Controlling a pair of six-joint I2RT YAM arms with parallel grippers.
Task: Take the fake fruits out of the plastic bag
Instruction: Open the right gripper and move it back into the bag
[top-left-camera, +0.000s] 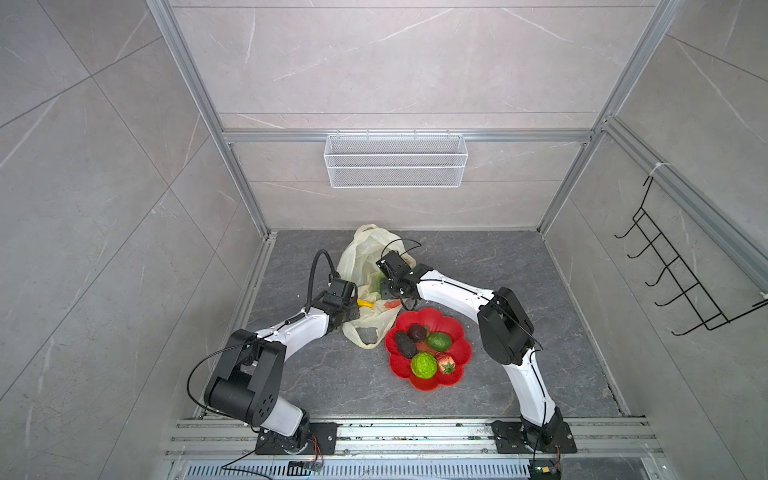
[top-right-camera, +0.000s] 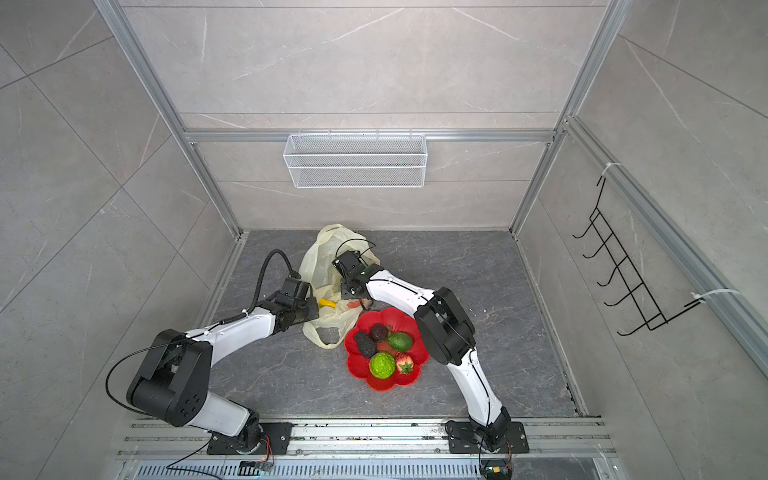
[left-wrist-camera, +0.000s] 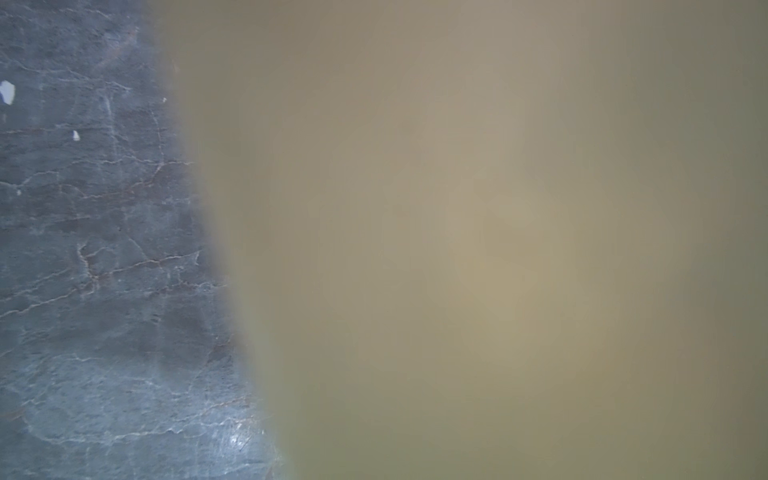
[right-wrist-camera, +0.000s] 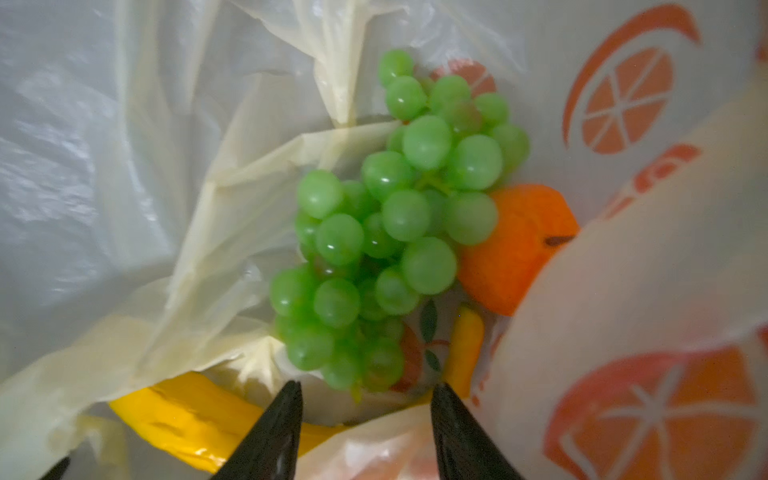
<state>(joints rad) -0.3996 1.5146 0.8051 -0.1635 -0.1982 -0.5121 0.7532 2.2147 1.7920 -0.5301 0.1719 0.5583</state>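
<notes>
The right gripper (right-wrist-camera: 368, 385) is reaching into the mouth of the plastic bag (right-wrist-camera: 124, 145). Its jaws stand partly apart with nothing between them. The green grape bunch (right-wrist-camera: 395, 216) lies straight ahead of the jaws. Its long axis runs away from them, nearly in line with their reach, and its near end sits just beyond the gap between the tips, not yet touched.

The banana (right-wrist-camera: 195, 415) lies crosswise close under one jaw. The orange (right-wrist-camera: 515, 249) rests against the flank of the bunch, farther from the jaws.

This arm is much the nearer to the grapes. A short advance should bring the end of the bunch between the jaws, though loose film beside it could be caught too.

The left gripper (top-left-camera: 352, 308) is closed tight at the bag's edge, apparently pinching it. The pinch itself is hidden, because film smothers that wrist camera.
</notes>
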